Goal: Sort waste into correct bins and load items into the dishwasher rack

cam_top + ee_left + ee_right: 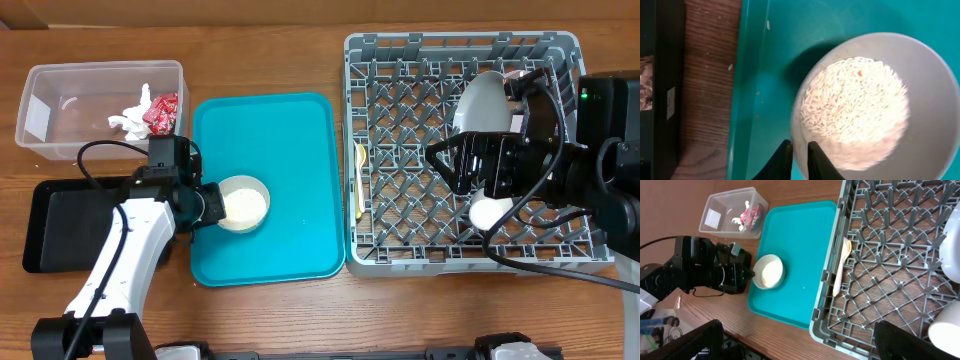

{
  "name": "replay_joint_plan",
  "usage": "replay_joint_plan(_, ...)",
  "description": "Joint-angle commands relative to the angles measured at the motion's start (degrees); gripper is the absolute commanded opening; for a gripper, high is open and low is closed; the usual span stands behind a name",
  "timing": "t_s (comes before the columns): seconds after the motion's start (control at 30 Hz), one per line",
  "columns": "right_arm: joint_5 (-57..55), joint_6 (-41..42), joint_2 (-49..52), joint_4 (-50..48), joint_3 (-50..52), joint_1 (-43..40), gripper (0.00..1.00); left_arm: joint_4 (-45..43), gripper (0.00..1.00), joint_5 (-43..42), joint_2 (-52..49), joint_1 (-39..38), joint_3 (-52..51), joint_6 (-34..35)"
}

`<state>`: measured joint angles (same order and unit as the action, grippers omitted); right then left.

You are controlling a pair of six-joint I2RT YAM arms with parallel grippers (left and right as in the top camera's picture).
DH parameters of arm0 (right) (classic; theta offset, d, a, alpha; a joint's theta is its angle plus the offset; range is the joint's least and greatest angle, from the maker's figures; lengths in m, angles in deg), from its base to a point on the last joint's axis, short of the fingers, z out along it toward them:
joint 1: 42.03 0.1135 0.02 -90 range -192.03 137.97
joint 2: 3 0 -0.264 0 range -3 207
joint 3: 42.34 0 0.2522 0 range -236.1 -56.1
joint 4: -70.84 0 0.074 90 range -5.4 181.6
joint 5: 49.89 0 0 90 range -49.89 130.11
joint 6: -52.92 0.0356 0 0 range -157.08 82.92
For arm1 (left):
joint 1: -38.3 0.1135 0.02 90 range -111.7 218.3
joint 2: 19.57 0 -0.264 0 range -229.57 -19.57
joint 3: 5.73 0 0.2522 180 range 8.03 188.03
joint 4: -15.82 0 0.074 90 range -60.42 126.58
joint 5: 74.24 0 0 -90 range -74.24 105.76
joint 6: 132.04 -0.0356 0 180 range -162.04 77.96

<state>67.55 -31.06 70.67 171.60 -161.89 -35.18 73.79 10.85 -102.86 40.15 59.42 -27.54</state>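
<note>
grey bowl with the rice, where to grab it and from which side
Pinch the rim of the grey bowl on its side facing the left arm, one finger inside, one outside, coming down from above. It sits upright, full of rice, so its thin wall is the free edge; the left gripper straddles it there.

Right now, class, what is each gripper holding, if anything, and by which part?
The left gripper is opening at the rim of the small grey bowl of rice and holds nothing. The right gripper is open and holds nothing.

Wood-grain table (270, 50), smooth teal plastic tray (290, 140), matt grey bowl (935, 90) — clear plastic tub (100, 66)
</note>
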Motion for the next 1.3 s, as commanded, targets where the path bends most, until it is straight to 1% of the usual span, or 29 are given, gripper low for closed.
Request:
replay_joint_plan(0.0, -0.4, 0.0, 0.1, 0.0, -0.3, 0.2, 1.0, 0.7, 0.37, 1.1, 0.1, -0.2, -0.3, -0.9)
replay_joint_plan(0.03, -0.4, 0.0, 0.1, 0.0, -0.3, 0.2, 1.0, 1.1, 0.47, 1.1, 0.2, -0.2, -0.2, -0.9)
replay_joint_plan(0.07, -0.4, 0.0, 0.1, 0.0, -0.3, 0.2, 1.0, 1.8, 0.54, 1.5, 0.2, -0.2, 0.1, -0.8)
replay_joint_plan(0.13, -0.4, 0.0, 0.1, 0.0, -0.3, 0.2, 1.0, 4.4, 0.55, 3.0, 0.2, 0.0, 1.4, -0.8)
replay_joint_plan(0.23, -0.4, 0.0, 0.1, -0.1, -0.3, 0.2, 1.0, 11.1, 0.56, 5.6, 0.2, 0.4, 6.7, -0.7)
replay_joint_plan(0.37, -0.4, 0.0, 0.1, -0.1, -0.3, 0.2, 1.0, 17.3, 0.6, 4.6, 0.2, 0.1, 15.3, -0.6)
replay_joint_plan(0.47, -0.4, 0.0, 0.1, -0.1, -0.3, 0.2, 1.0, 18.3, 0.61, 1.0, 0.2, -1.9, 19.5, -0.7)
replay_joint_plan(0.53, -0.4, 0.0, 0.1, -0.1, -0.3, 0.2, 1.0, 16.7, 0.61, -0.5, 0.2, -4.2, 19.6, -1.0)
replay_joint_plan(0.6, -0.4, 0.0, 0.1, -0.1, -0.3, 0.2, 1.0, 14.5, 0.61, -0.3, 0.1, -7.2, 18.2, -1.4)
replay_joint_plan(0.7, -0.4, 0.0, 0.1, -0.1, -0.3, 0.2, 1.0, 9.6, 0.63, -0.2, 0.1, -12.4, 14.3, -1.4)
replay_joint_plan(0.77, -0.4, 0.0, 0.1, -0.1, -0.3, 0.2, 1.0, 6.4, 0.65, 0.5, 0.1, -14.8, 11.6, -1.2)
replay_joint_plan(0.9, -0.4, 0.0, 0.1, -0.1, -0.3, 0.2, 1.0, -0.5, 0.65, 0.7, -0.3, -18.4, 6.1, -0.9)
replay_joint_plan(0.93, -0.4, 0.0, 0.1, -0.1, -0.3, 0.2, 1.0, -1.7, 0.64, 0.6, -0.6, -18.7, 5.2, -0.6)
replay_joint_plan(1.03, -0.4, 0.0, 0.1, -0.1, -0.3, 0.2, 1.0, -5.3, 0.57, 1.0, -2.4, -19.3, 2.9, -0.3)
replay_joint_plan(1.1, -0.4, 0.0, 0.1, -0.1, -0.3, 0.2, 1.0, -7.3, 0.56, 1.6, -4.6, -19.2, 2.0, 0.1)
replay_joint_plan(1.17, -0.4, 0.0, 0.1, 0.0, -0.3, 0.2, 1.0, -8.5, 0.55, 1.4, -6.6, -19.2, 1.8, 0.4)
replay_joint_plan(1.27, -0.4, 0.0, 0.1, -0.1, -0.3, 0.2, 1.0, -10.0, 0.5, 0.2, -9.6, -19.7, 1.8, 0.8)
